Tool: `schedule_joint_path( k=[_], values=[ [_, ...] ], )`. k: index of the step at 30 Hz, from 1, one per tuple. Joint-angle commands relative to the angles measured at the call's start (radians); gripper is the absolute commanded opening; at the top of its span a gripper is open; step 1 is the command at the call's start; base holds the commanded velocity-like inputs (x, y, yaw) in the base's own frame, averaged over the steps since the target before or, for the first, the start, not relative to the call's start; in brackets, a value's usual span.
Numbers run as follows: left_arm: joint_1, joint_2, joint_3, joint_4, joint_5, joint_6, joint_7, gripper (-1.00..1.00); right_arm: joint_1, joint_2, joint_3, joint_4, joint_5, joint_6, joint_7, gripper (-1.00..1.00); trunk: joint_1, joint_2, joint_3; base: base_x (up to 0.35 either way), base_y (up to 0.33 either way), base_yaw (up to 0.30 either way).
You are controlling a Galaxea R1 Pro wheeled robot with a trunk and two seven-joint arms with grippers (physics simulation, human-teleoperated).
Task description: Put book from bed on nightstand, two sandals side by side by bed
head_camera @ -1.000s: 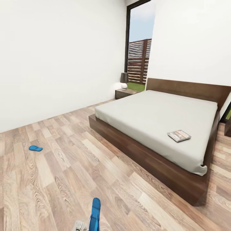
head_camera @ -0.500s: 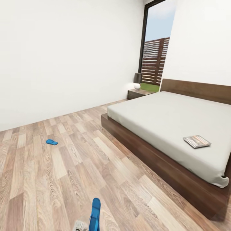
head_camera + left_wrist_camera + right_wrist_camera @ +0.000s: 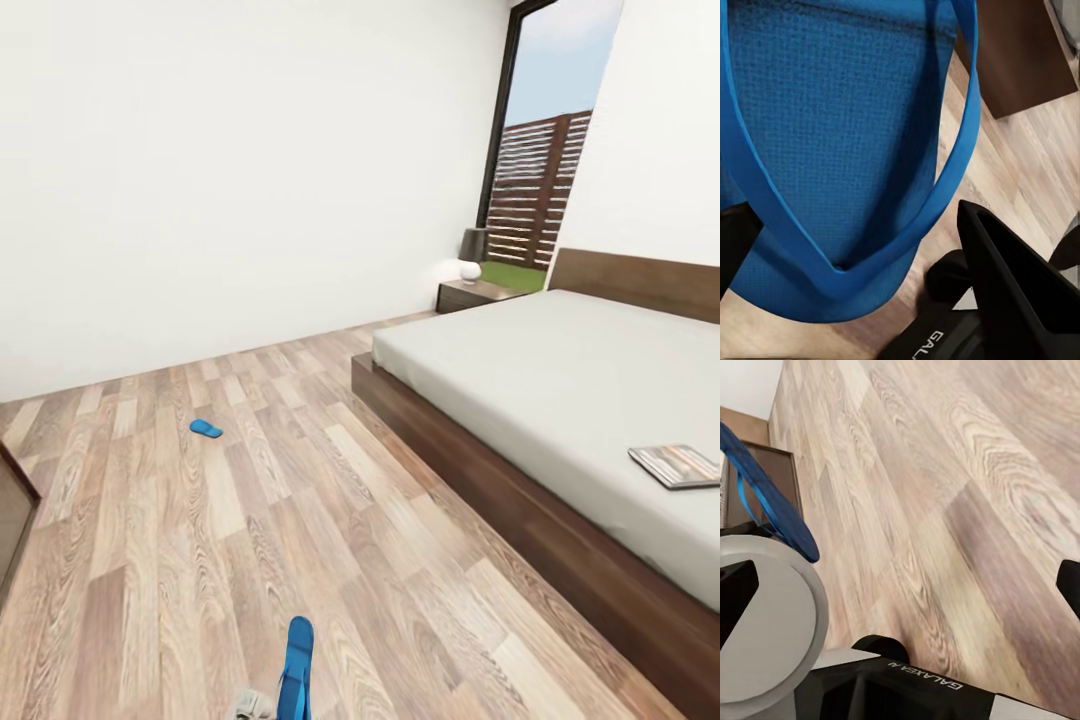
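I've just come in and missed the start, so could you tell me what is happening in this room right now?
The robot is in a bedroom, holding one blue sandal in its left gripper. The other sandal lies on the wood floor, well away from the bed. The book lies on the mattress near its edge, not yet moved to the nightstand by the window. The right gripper holds nothing, its fingers spread over bare floor.

White walls (image 3: 250, 170), plain. Floor (image 3: 300, 500): light-brown wood planks, visible grain. Tall dark-framed window (image 3: 545, 130) at far corner; slatted fence, grass strip, blue sky beyond. Small lamp (image 3: 471, 255), dark shade, white round base, near window. Dark brown furniture edge (image 3: 15, 510) at head view's left margin. Lighting even, daylight, soft shadows.
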Motion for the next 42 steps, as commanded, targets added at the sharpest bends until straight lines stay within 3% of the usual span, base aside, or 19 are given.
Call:
schedule_joint_path(
  k=[1, 42],
  values=[
    [-0.001, 0.001, -0.009, 0.0, 0.007, -0.005, 0.005, -1.0, 0.0, 0.0, -0.002, 0.0, -0.004, 0.01, 0.004, 1.0, 0.0, 0.0, -0.001, 0.0, 0.0, 0.264],
    [-0.001, -0.001, -0.01, 0.0, 0.007, -0.005, 0.005, -1.0, 0.0, 0.001, -0.002, 0.0, -0.004, 0.01, 0.005, 1.0, 0.0, 0.0, -0.001, 0.0, 0.0, 0.264]
  ],
)
